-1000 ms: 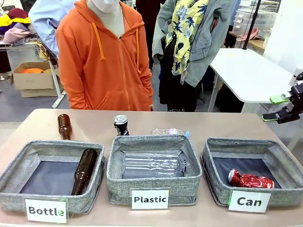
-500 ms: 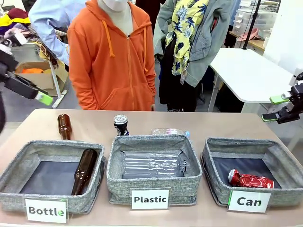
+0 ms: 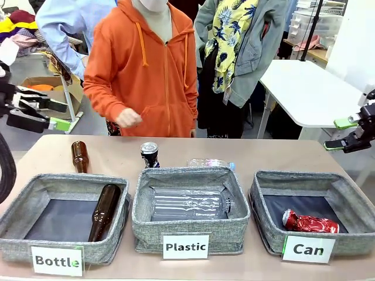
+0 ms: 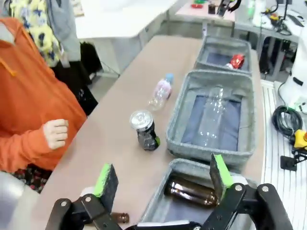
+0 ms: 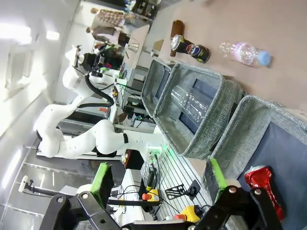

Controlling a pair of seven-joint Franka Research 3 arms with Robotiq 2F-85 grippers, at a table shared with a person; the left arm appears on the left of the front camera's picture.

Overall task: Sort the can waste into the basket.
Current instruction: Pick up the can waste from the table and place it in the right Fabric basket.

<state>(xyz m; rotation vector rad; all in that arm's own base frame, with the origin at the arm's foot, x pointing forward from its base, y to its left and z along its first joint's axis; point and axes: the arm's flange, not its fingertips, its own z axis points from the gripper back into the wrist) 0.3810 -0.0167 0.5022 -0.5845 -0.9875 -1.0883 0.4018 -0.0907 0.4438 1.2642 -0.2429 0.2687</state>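
A dark can [image 3: 149,155] with a silver top stands upright on the table behind the middle basket; it shows as the dark can [image 4: 144,130] and the dark can [image 5: 191,48] in the wrist views. A crushed red can [image 3: 310,223] lies inside the grey "Can" basket [image 3: 293,175] at the right, seen from the wrists as the red can [image 4: 236,61] and the red can [image 5: 263,182]. My left gripper [image 3: 62,115] hovers open off the table's far left. Past the table's right edge my right gripper [image 3: 338,133] hangs open. Neither holds anything.
A brown bottle [image 3: 79,156] lies on the table and another bottle [image 3: 104,211] lies in the "Bottle" basket [image 3: 23,193]. One clear plastic bottle [image 3: 187,205] lies in the "Plastic" basket [image 3: 190,172], one plastic bottle [image 3: 210,163] behind it. A person's hand [image 3: 129,118] hangs at the far edge.
My left arm has swung into view at the far left and lowered a little. The person has stepped to the right and brought a hand forward. My right gripper has stayed put.
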